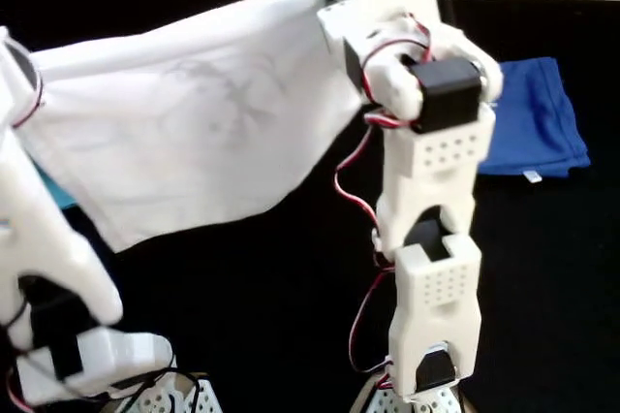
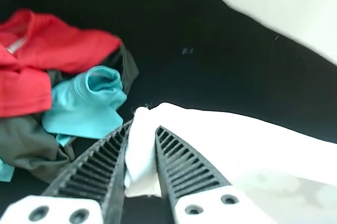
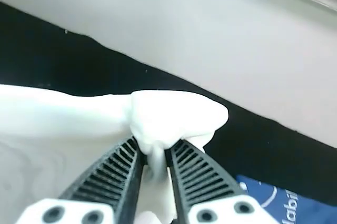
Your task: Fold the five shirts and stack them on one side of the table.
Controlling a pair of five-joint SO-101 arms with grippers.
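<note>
White cloth shirt (image 1: 194, 122), clamped by both jaws, veils the black desk (image 1: 291, 316); folded blue shirt (image 1: 538, 117), crumpled red shirt (image 2: 47, 50) and teal shirt (image 2: 87, 105) nearby.

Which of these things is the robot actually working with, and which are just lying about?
Part of the job: white shirt, held by the left gripper and right gripper; folded blue shirt; red shirt, teal shirt and dark grey shirt in a heap.
Just there: black table; pale wall.

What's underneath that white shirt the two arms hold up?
Mostly black table. A sliver of teal shirt peeks out below the white shirt; the left wrist view shows it heaped with a red shirt and a dark grey shirt. Anything else the shirt covers is hidden.
</note>
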